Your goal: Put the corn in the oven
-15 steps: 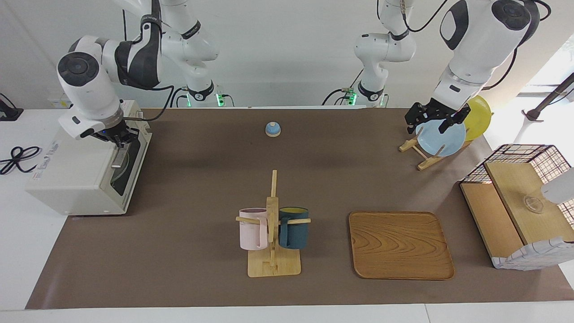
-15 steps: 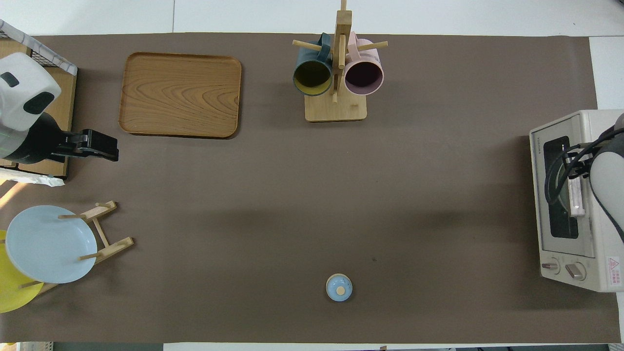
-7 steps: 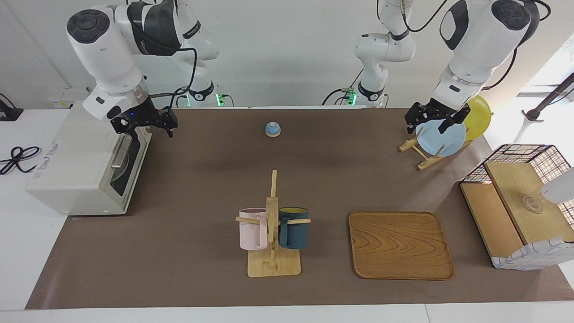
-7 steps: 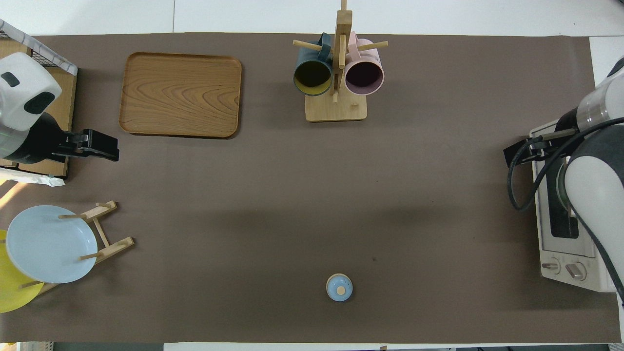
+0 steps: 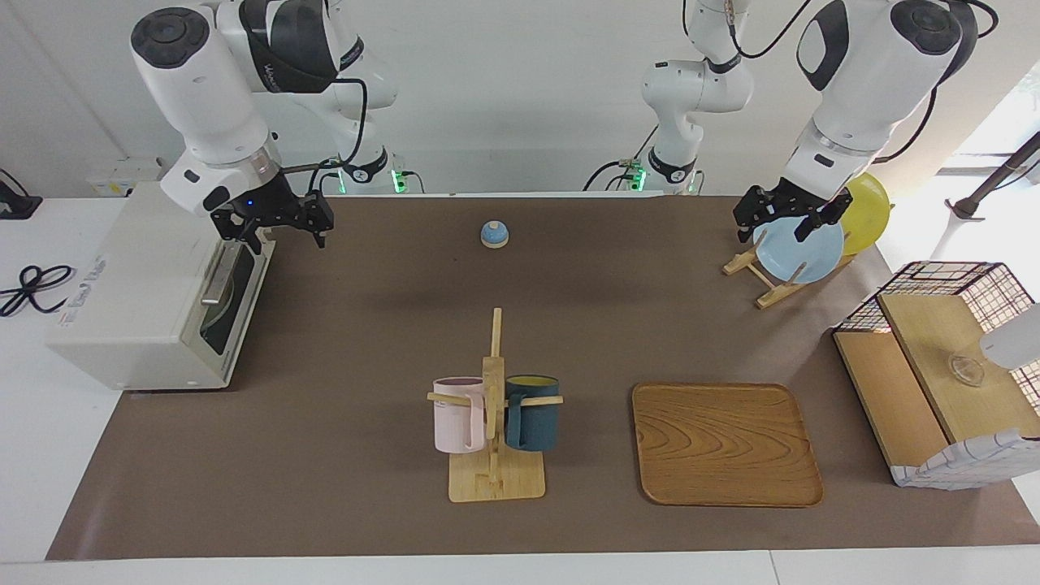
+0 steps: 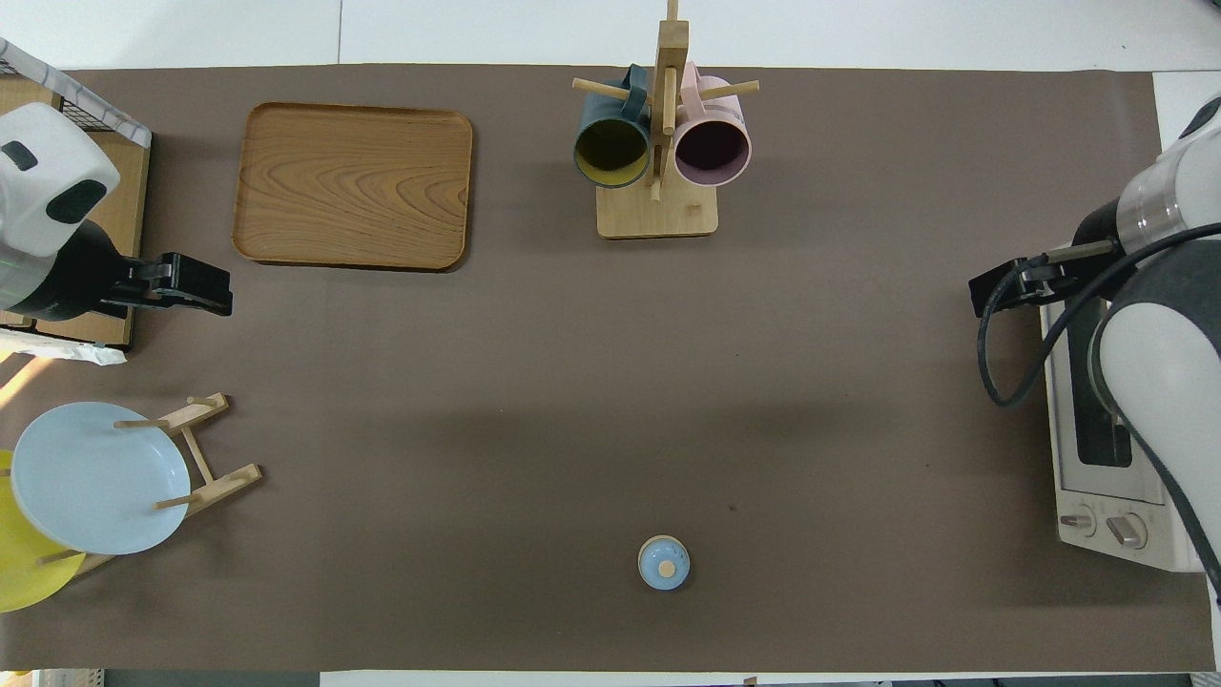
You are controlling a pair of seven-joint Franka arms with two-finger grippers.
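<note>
The off-white oven (image 5: 130, 309) stands at the right arm's end of the table, its dark glass door closed and its metal bar handle (image 5: 216, 280) facing the table's middle. It also shows in the overhead view (image 6: 1126, 496). No corn shows in either view. My right gripper (image 5: 276, 230) is open and empty, raised in front of the oven's door, toward the end away from the robots. My left gripper (image 5: 778, 229) is open and empty, held between the plate rack and the wooden tray, and waits.
A plate rack (image 5: 764, 284) with a light blue plate (image 5: 800, 252) and a yellow plate (image 5: 868, 213) stands at the left arm's end. A wood-and-wire box (image 5: 942, 366), a wooden tray (image 5: 723, 443), a mug stand (image 5: 494, 479) with two mugs and a small blue knobbed lid (image 5: 494, 234) are on the mat.
My right gripper has lifted off the oven's door handle and moved up and toward the table's middle. The left arm has not moved.
</note>
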